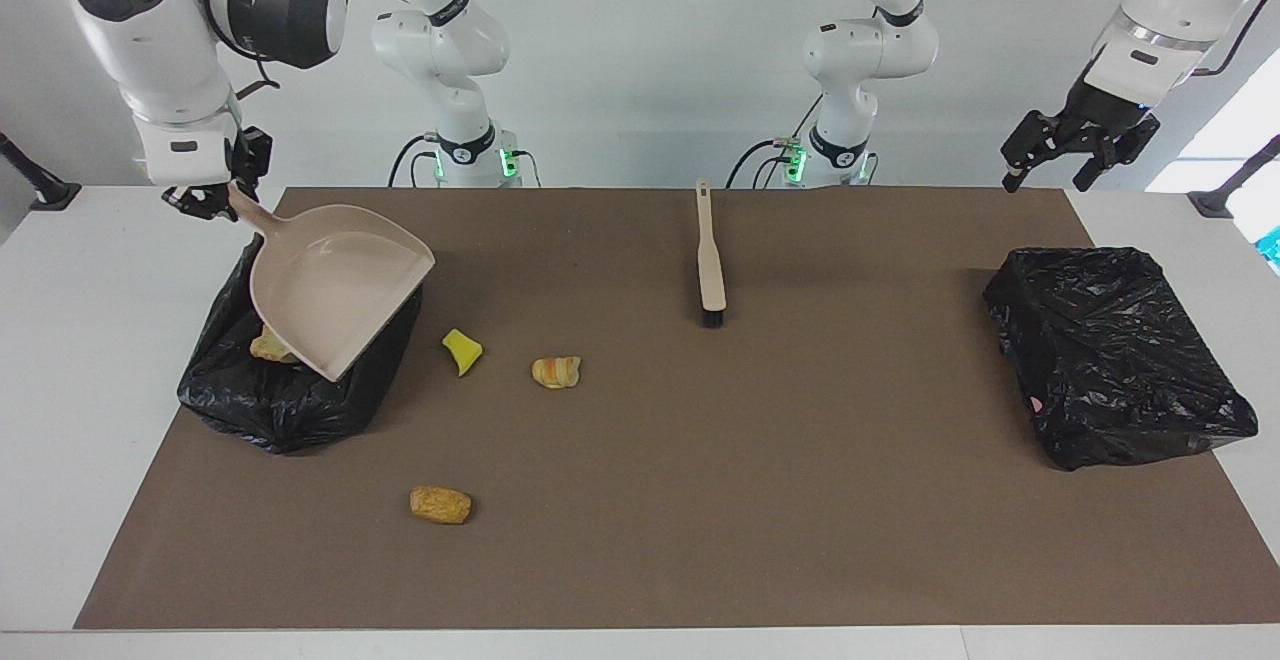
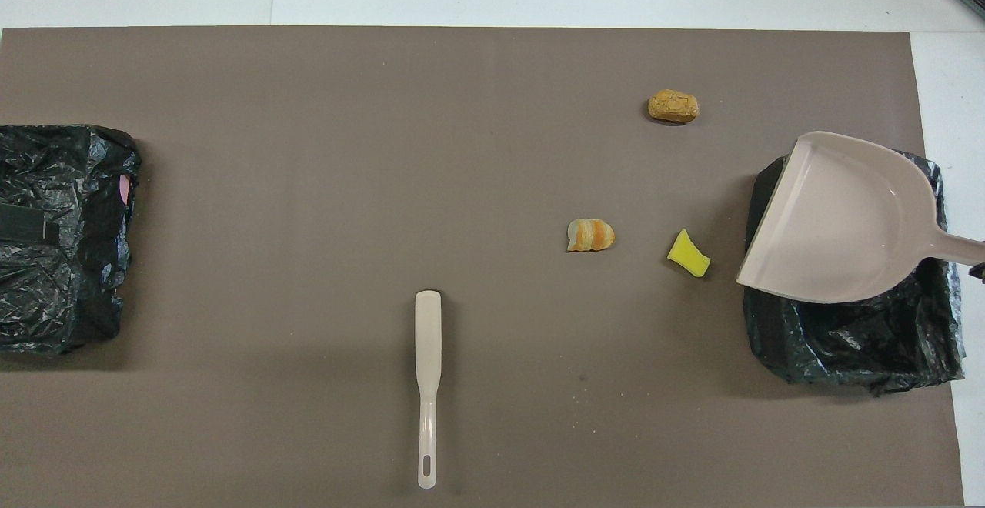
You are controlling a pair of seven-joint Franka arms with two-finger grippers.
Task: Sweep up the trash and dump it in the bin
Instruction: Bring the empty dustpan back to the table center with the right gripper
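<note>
Brown mat fills most of both views. Two black-bagged bins: one bin at left of the facing view, the other bin at right.

Beige dustpan hangs tilted over the left-side bin, pan looks empty, handle pinched shut in the right gripper at upper left of the facing view. Left gripper sits upper right, up in the air above the table's edge, jaws wide, holding nothing, waiting.

Brush lies flat at upper centre, untouched.

Trash on the mat: yellow sponge bit just beside the left-side bin, striped bread-like lump near it, brown lump lower down. One tan chunk peeks out in the bin under the pan.

Handling guess: scraps look light; sponge soft, lumps may roll. Don't pinch them: sweep them. Grab the brush mid-handle.
</note>
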